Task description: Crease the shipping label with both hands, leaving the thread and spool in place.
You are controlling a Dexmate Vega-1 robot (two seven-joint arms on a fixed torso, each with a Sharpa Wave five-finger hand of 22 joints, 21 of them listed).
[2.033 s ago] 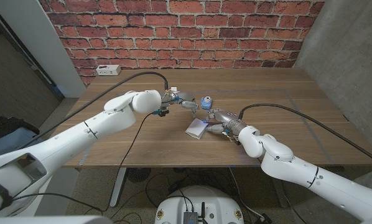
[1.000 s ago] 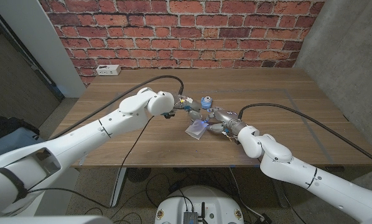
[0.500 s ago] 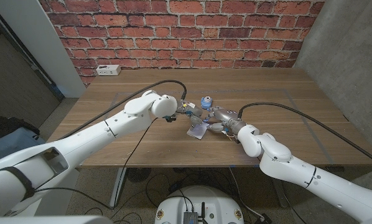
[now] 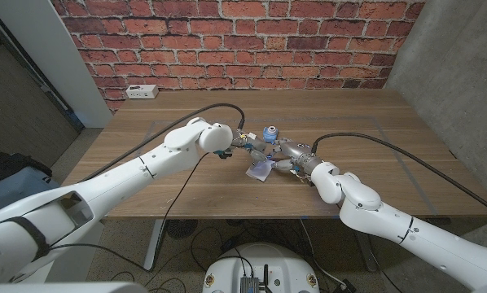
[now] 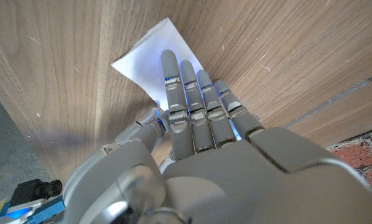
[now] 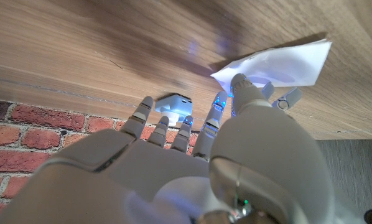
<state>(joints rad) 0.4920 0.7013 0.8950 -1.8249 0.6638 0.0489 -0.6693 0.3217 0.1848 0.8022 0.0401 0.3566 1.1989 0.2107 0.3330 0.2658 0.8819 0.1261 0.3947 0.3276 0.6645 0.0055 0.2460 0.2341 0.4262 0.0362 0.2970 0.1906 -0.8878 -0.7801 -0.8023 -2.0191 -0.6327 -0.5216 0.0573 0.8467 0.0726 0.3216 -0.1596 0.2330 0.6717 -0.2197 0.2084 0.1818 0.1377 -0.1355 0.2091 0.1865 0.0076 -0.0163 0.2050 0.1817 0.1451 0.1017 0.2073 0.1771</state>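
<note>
Head view puts your label [image 4: 260, 170] mid-table between both hands, long axis slanting away toward the right hand [image 4: 286, 159], which reaches to its edge; your left hand [image 4: 250, 150] presses straight fingers [image 5: 189, 93] onto it. No print readable. Beyond sits the spool [image 4: 269, 133]

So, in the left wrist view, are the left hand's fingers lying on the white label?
Yes, the left hand has its fingers stretched out over the white shipping label on the wooden table.

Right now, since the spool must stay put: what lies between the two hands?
In the head view, the white shipping label lies between the left hand and right hand; the blue spool stands just behind.
</note>
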